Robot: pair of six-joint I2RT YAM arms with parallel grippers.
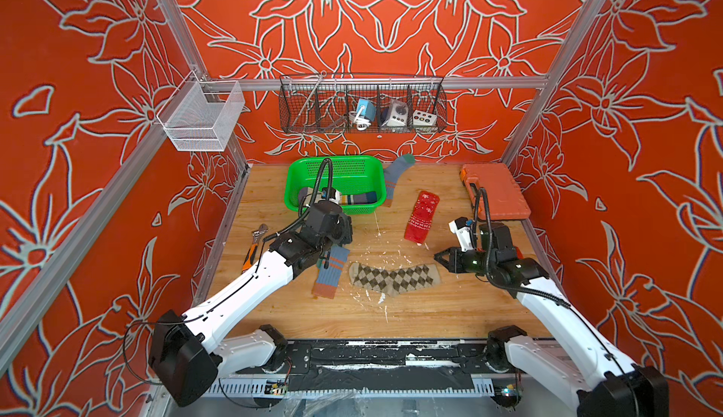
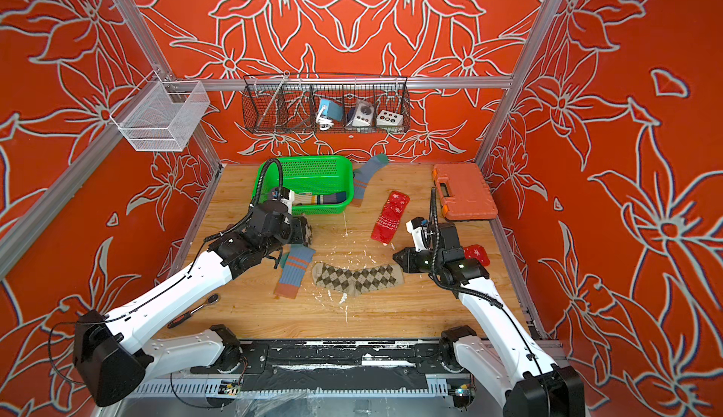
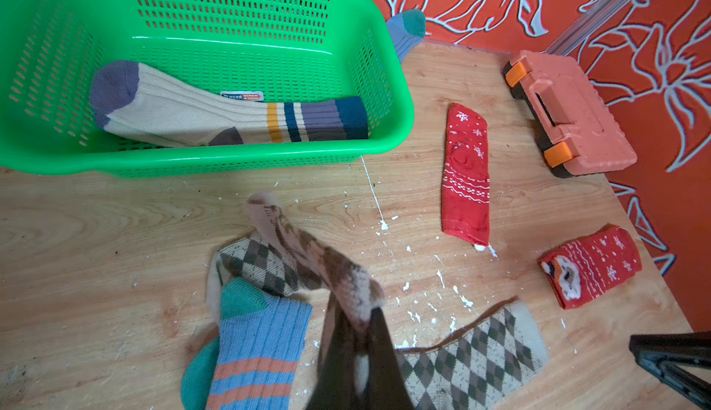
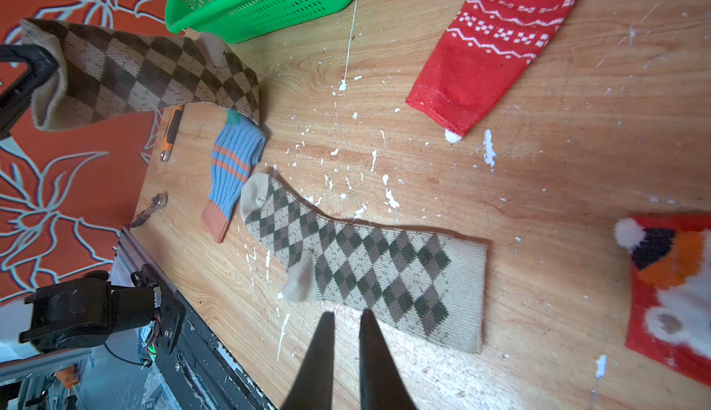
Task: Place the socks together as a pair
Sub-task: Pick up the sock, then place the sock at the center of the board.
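Two diamond-pattern mates apart | left gripper [image 3: 358,323] clamped on the lifted sock [image 4: 134,77] by its cuff, toe end hanging by the blue sock [image 4: 234,165] | flat sock [image 4: 365,269] on the table [image 1: 391,317], front centre | right gripper [image 4: 346,315] empty, jaws a slim gap apart, just beside that sock's cuff | risk: hanging end could drag the blue sock; thin pinch may slip

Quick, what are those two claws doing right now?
Left gripper: shut on an argyle sock, held off the table.
Right gripper: open just a sliver, holding nothing.

2 argyle socks [image 4: 365,269], 2 blue [image 3: 257,346], 2 red [image 3: 465,173], prob. 1 beige [image 3: 184,115], 1 basket [image 3: 246,158].
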